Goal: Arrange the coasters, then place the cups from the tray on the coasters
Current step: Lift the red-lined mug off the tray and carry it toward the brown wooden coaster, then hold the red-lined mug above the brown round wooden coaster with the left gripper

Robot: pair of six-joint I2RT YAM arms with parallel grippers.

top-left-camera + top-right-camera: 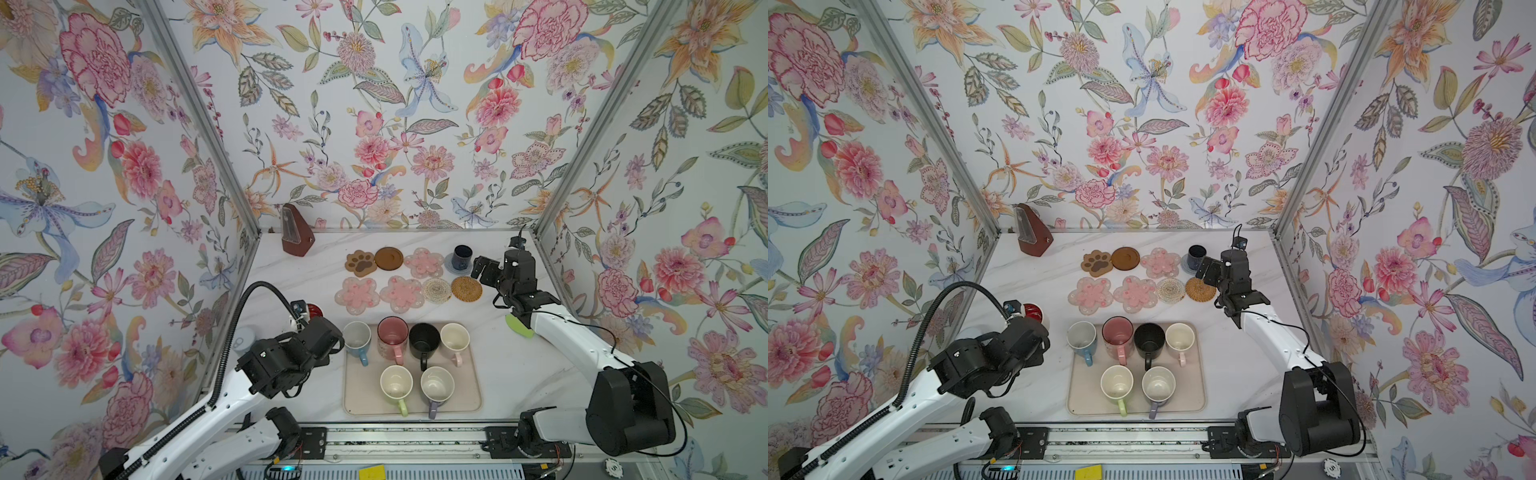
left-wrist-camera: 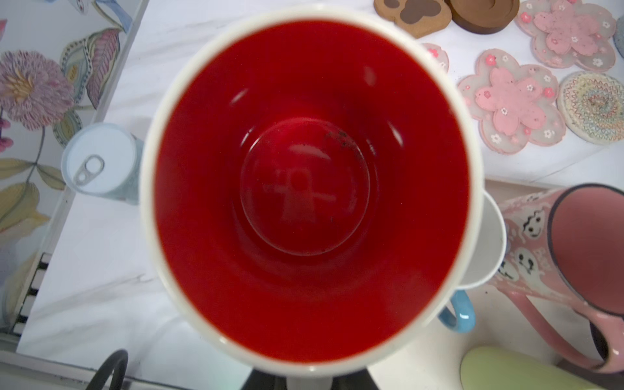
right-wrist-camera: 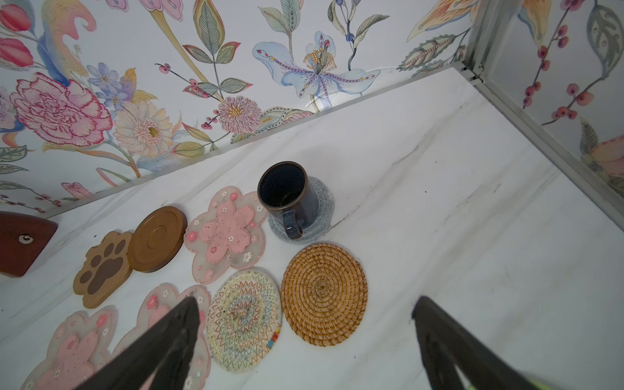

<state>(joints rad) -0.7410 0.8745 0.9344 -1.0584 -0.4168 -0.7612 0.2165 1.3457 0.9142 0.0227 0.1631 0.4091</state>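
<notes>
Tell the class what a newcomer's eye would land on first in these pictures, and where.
The glossy red inside of a white ceramic mug fills the left wrist view, at the left of the white marble table. Two rows of flat coasters lie at the back, a small dark navy mug standing on the grey-blue round coaster at the right end. Six mugs stand on the beige rectangular tray in front.

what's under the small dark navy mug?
A grey-blue round woven coaster, edge showing around the small dark navy mug. Its middle is hidden beneath the mug.
</notes>
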